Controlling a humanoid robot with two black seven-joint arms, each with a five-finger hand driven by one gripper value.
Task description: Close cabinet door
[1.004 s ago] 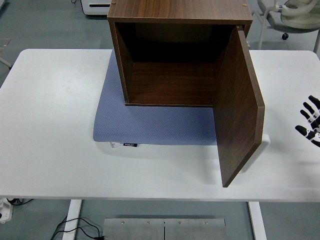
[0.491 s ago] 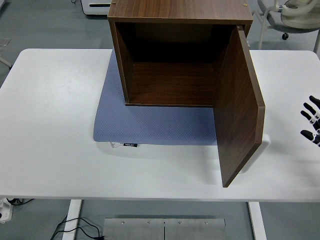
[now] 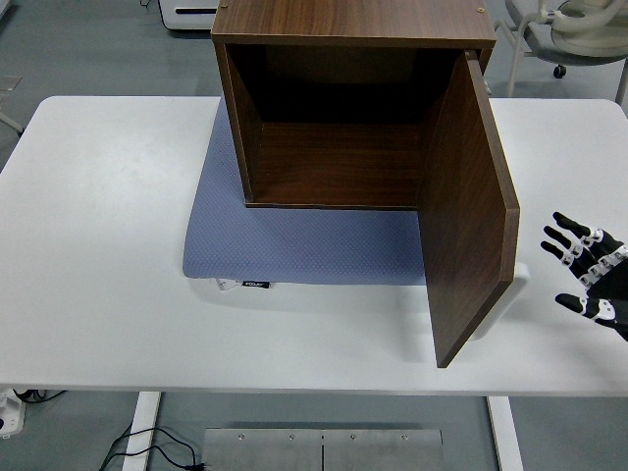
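Note:
A dark wooden cabinet (image 3: 343,98) stands on a blue-grey mat (image 3: 294,245) at the back middle of the white table (image 3: 98,245). Its inside is empty. Its door (image 3: 471,216), hinged on the right side, stands wide open and points toward the table's near edge. My right hand (image 3: 589,270) is over the table to the right of the door, apart from it, with fingers spread and holding nothing. The left arm does not show.
An office chair (image 3: 579,29) stands behind the table at the top right. A white unit (image 3: 191,15) stands on the floor at the top left. Cables lie on the floor under the near edge.
My right hand first drew back a little toward the right edge, then moved left, further into view and closer to the open door. The cabinet and door have not moved.

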